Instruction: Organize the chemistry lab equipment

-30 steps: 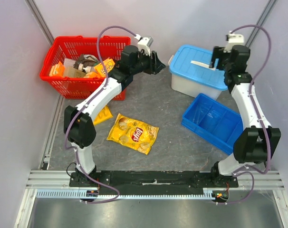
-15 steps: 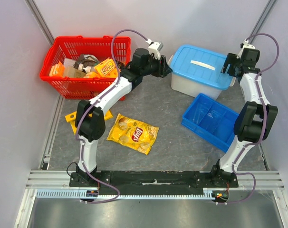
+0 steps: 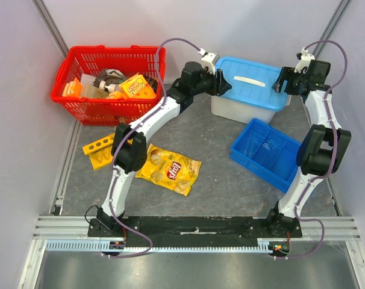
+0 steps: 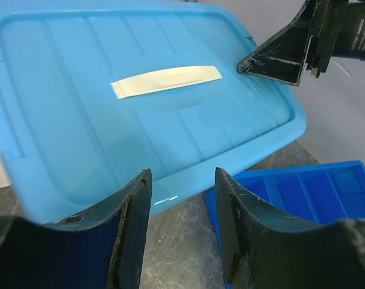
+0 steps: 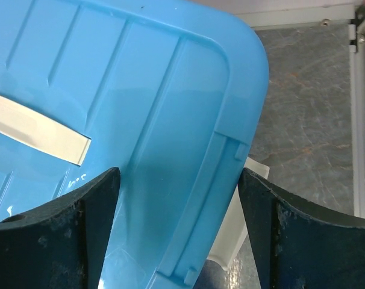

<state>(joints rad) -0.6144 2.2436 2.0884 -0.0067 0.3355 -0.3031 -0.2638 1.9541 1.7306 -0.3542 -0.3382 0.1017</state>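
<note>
Left gripper (image 4: pixel 181 201): my jaws part shut, poised at blue lid (image 4: pixel 140 120) edge.
Right gripper (image 5: pixel 176 198): jaws released, spread above lid corner.
Blue divided tray (image 3: pixel 270 153): beside white bin (image 3: pixel 233 109).

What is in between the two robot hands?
The blue lid of the white tub, with its pale strip, lies between the left gripper and the right gripper. The top external view shows it best.
</note>
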